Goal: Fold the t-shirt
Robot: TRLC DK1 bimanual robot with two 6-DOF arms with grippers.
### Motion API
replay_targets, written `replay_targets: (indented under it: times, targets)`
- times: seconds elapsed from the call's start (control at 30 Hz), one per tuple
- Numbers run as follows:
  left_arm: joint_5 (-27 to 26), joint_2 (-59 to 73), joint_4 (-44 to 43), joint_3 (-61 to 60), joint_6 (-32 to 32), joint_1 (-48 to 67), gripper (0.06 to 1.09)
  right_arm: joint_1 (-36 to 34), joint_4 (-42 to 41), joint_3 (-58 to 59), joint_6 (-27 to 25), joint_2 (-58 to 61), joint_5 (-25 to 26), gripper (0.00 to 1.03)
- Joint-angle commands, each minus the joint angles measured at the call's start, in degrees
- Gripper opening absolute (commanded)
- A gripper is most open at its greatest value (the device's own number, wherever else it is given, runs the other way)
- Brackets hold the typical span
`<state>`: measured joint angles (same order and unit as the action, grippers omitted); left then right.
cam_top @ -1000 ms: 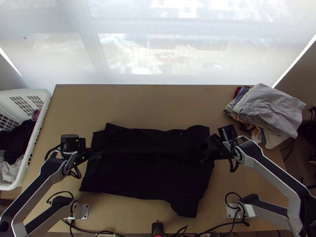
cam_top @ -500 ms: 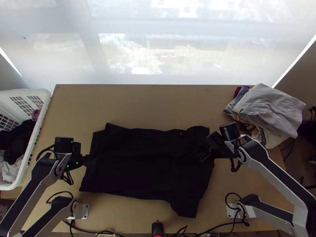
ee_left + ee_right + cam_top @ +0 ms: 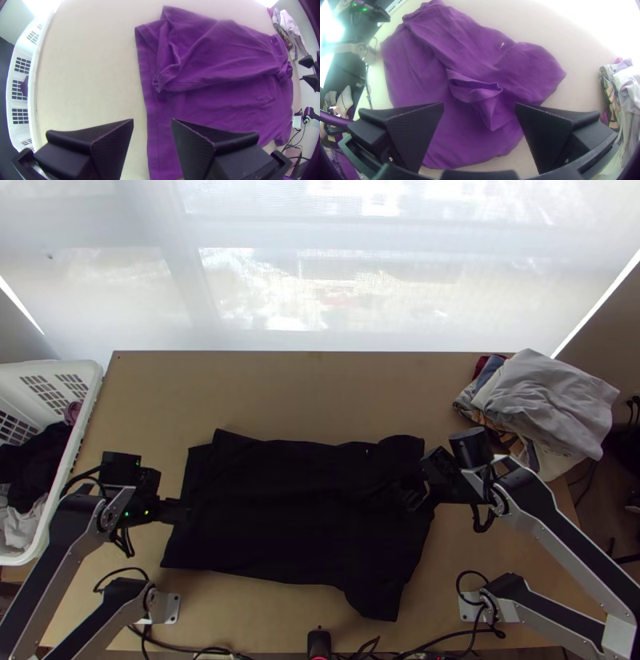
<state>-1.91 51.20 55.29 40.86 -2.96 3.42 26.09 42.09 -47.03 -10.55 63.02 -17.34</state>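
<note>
The t-shirt point(image 3: 296, 524) lies on the table, black from above, with its far part folded over toward the near side. In the left wrist view the shirt point(image 3: 213, 106) looks purple, and the folded layer ends in a bunched corner. At the shirt's left edge is my left gripper point(image 3: 182, 510); its fingers point(image 3: 152, 123) stand open above that edge. My right gripper point(image 3: 418, 494) is over the shirt's right end. In the right wrist view the right gripper point(image 3: 479, 110) is open, with a gaping fold of the shirt in sight beyond its fingers.
A white basket point(image 3: 76, 444) holding clothes stands at the left edge of the table. At the far right lies a pile of clothes point(image 3: 544, 404). A small black device point(image 3: 319, 642) and cables sit at the near edge.
My left gripper has moved left, from over the shirt to its left edge. The right arm has risen slightly. The shirt lies as before.
</note>
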Motion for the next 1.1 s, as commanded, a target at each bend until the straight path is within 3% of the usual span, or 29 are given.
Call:
replay_targets:
  times: [0.0,0.23,0.6,1.07]
  targets:
    - [-0.02,6.81,10.72,5.98,-8.11,-1.31,0.65,0.19,0.98,-0.26,0.09,-1.24,0.03,0.99]
    - [-0.02,2.85,14.06,1.50,-13.12,0.53,0.65,-0.16,1.95,-0.88,0.17,-1.50,-0.06,0.99]
    - [0.24,2.59,9.05,-5.53,-18.31,0.10,0.65,0.11,7.92,-6.76,-0.97,-1.50,0.03,0.99]
    - [0.24,9.09,6.50,-6.58,-19.36,0.71,0.64,1.25,11.70,-11.51,-2.20,-1.59,0.03,0.99]
